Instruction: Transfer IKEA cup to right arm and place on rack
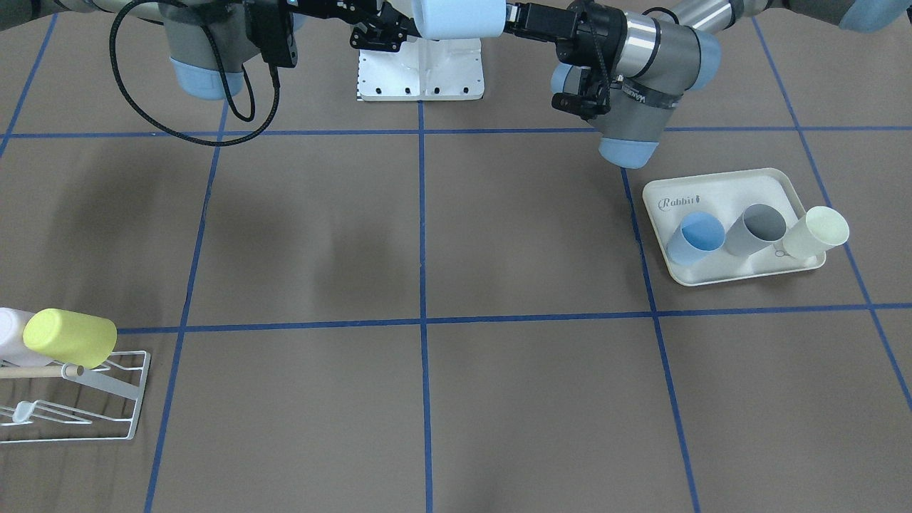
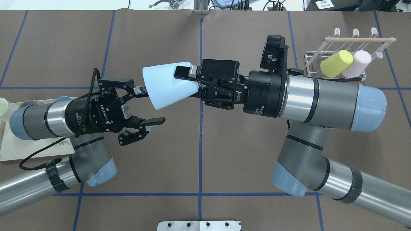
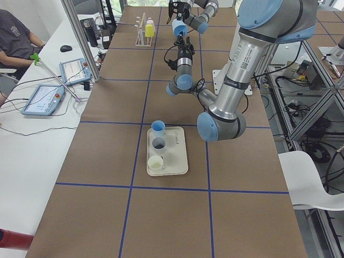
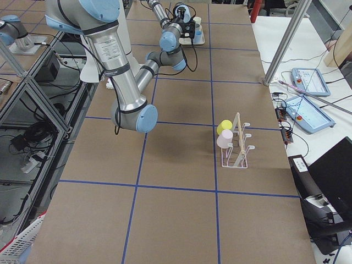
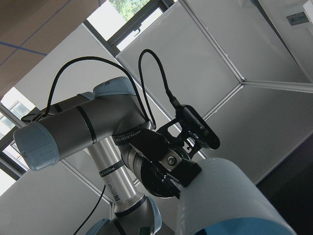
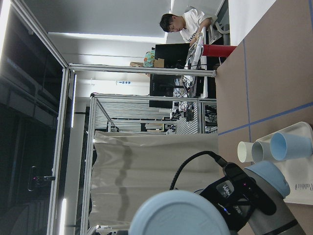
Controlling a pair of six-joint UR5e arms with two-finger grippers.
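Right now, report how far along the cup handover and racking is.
Done: the pale blue cup is up in mid-air, with the right gripper shut on its narrow end. In hand: the left gripper stands open at the cup's wide rim, so the handover looks nearly finished. Left: carrying it to the rack, where a yellow cup and a pink cup already lie.

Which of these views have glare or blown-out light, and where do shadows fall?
Front-facing view: even light, faint soft shadows on the table. Left wrist view: the window is blown out white. Right wrist view: dark left half, and the pale blue cup near the lens looks soft.
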